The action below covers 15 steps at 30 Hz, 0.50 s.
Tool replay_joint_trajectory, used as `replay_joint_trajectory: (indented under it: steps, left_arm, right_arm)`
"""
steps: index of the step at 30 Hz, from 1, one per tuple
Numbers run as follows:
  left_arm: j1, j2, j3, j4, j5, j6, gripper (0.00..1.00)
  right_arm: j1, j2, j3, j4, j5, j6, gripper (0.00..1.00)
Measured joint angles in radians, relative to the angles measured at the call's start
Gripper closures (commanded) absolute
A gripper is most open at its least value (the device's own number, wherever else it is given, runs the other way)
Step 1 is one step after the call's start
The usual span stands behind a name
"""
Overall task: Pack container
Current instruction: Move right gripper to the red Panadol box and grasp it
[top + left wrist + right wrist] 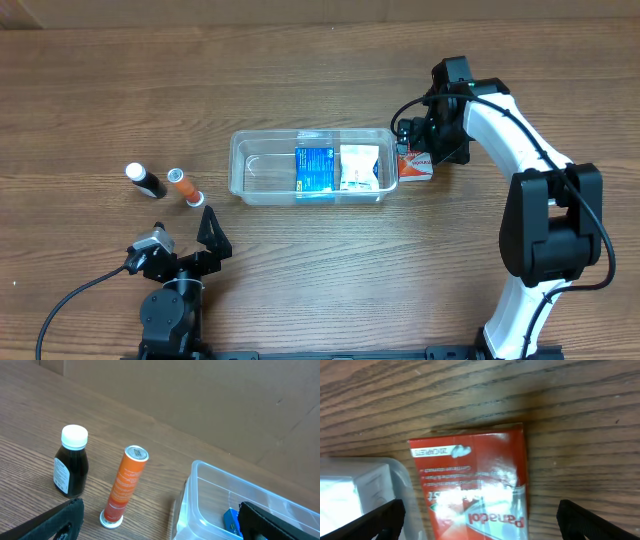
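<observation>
The clear container (pixel 258 172) lies mid-table with a blue box (pixel 315 168) and a white box (pixel 359 167) inside. A red box (pixel 414 166) lies on the table just right of the container; in the right wrist view it (pixel 475 485) sits between the spread fingers. My right gripper (pixel 420 148) is open over it, not touching. My left gripper (pixel 190 237) is open and empty near the front, below an orange tube (pixel 184 187) and a dark bottle (pixel 146 180). The left wrist view shows the tube (pixel 126 485), the bottle (pixel 71 462) and the container's corner (pixel 200 490).
The right arm (pixel 520 150) reaches in from the front right. Wooden table (pixel 320 60) all around; the tube and bottle lie left of the container.
</observation>
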<state>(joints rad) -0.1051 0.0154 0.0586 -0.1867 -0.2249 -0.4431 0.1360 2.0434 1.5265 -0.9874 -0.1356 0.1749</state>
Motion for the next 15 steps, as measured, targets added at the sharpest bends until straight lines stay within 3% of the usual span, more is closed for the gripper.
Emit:
replay_joint_trajectory:
  steps: [15]
  left_arm:
    - [0.000, 0.000, 0.000, 0.000, 0.000, 0.000, 0.00]
  right_arm:
    - [-0.069, 0.000, -0.081, 0.006, 0.092, 0.077, 0.07]
